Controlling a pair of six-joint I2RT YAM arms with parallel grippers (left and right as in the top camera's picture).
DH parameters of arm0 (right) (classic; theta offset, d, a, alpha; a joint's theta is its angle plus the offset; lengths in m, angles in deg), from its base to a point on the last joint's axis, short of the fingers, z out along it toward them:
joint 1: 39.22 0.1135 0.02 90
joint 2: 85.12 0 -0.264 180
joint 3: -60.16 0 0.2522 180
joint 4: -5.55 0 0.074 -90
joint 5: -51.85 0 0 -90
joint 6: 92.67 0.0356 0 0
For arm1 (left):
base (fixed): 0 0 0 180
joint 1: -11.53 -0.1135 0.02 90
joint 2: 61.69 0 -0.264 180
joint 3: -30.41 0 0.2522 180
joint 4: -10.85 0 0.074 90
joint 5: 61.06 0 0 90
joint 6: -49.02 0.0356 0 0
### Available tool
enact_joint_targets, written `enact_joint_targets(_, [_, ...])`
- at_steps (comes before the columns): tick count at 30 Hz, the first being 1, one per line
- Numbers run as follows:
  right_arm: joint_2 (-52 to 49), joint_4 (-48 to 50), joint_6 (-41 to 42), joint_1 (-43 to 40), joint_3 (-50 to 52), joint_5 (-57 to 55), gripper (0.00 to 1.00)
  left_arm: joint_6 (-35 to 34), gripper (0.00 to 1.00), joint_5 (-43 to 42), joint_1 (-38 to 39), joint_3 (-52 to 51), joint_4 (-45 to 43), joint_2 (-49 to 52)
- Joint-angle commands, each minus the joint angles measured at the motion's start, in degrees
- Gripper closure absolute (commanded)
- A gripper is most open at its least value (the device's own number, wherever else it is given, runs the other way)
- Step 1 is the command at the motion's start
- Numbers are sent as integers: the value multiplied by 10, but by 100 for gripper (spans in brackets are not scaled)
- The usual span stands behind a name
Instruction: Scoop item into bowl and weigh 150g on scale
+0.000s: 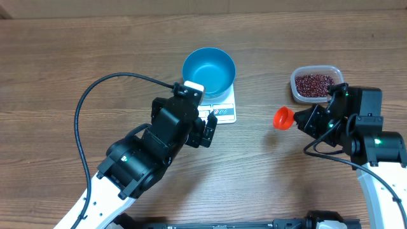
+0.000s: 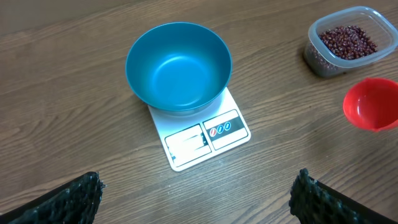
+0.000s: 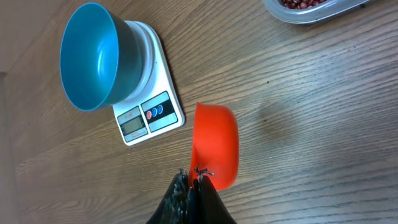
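Right gripper is pinched tight on the edge of your red scoop (the grip point is hidden by the fingers), with the scoop hanging over wood between tub and scale. Left gripper is spread wide, holds nothing and sits just in front of the scale. Beans: tiny, dark maroon, a loose grainy heap in the clear rounded plastic tub on your right side. Bowl: deep, round, smooth bright blue, plain blue inside. It sits on the flat white scale, with the display and blue-marked buttons showing. Table: wood grain.
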Motion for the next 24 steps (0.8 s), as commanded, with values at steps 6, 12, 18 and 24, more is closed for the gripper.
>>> enact_joint_targets(6, [9, 3, -5, -2, -19, 3, 96, -12, 1, 0, -4, 9, 0, 4])
enact_joint_targets(12, [9, 3, -5, -2, -19, 3, 96, -12, 1, 0, -4, 9, 0, 5])
enact_joint_targets(18, [9, 3, -29, -2, -19, 3, 96, -12, 1, 0, -4, 9, 0, 5])
enact_joint_targets(24, [9, 18, -35, -2, -19, 3, 96, -12, 1, 0, -4, 9, 0, 5])
